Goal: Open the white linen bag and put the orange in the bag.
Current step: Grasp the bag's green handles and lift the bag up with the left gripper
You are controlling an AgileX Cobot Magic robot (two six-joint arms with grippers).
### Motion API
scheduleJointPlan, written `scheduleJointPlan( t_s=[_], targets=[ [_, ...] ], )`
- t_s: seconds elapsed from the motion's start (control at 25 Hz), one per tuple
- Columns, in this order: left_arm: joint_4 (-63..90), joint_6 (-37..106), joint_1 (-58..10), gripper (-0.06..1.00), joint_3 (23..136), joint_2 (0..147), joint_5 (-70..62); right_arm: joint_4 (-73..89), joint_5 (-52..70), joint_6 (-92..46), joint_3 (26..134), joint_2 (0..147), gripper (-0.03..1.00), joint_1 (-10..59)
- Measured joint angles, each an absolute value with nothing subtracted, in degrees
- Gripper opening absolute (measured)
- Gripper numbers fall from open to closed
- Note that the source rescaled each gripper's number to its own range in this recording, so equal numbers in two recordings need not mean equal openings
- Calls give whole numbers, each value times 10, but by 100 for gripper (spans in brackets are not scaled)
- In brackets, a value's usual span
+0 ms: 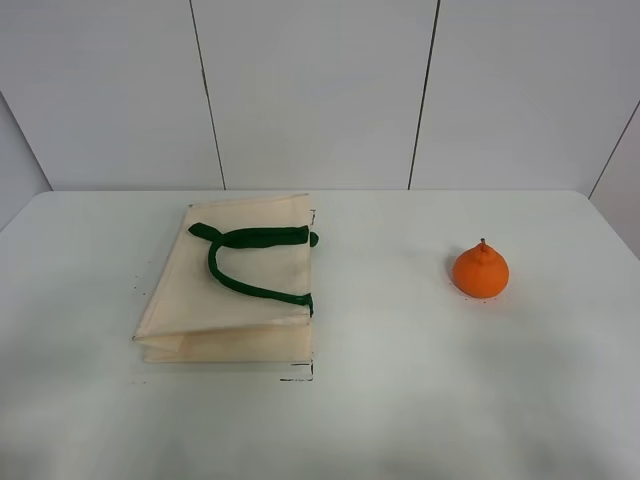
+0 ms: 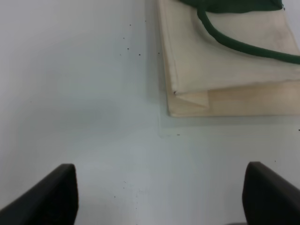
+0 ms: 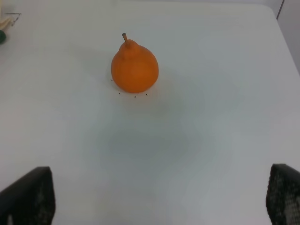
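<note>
The white linen bag lies flat and folded on the left of the white table, its dark green handles on top. The orange stands upright on the right of the table, well apart from the bag. Neither gripper shows in the exterior high view. In the left wrist view the left gripper is open and empty above bare table, a short way from the bag's corner. In the right wrist view the right gripper is open and empty, some way from the orange.
The white table ends at a white panelled wall behind. Its right edge shows in the right wrist view. Small dark specks lie around the bag and the orange.
</note>
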State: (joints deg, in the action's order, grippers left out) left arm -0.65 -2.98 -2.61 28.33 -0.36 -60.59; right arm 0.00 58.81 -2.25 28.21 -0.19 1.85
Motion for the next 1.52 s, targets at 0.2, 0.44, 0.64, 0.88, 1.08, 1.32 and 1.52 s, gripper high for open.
scheduleJointPlan(
  t_s=[0.2,0.44,0.64,0.88,1.08,1.32,1.52],
  targets=[
    [-6,-30,-26,99,283,-4,-606,0,588,-22,282,-2,100,18],
    [-6,-30,-26,100,285,-4,-605,0,588,-22,282,-2,100,18],
    [-5,-30,-26,100,335,72,-618,0,588,-22,282,-2,100,18],
    [0,-30,-26,100,419,293,-612,0,588,-22,282,-2,100,18],
    [0,-30,-26,100,503,524,-577,0,588,-22,282,-2,100,18],
    [0,-30,-26,100,655,807,-564,0,588,-22,282,-2,100,18],
    [11,-51,-28,100,813,996,-564,0,588,-22,282,-2,100,18]
  ],
)
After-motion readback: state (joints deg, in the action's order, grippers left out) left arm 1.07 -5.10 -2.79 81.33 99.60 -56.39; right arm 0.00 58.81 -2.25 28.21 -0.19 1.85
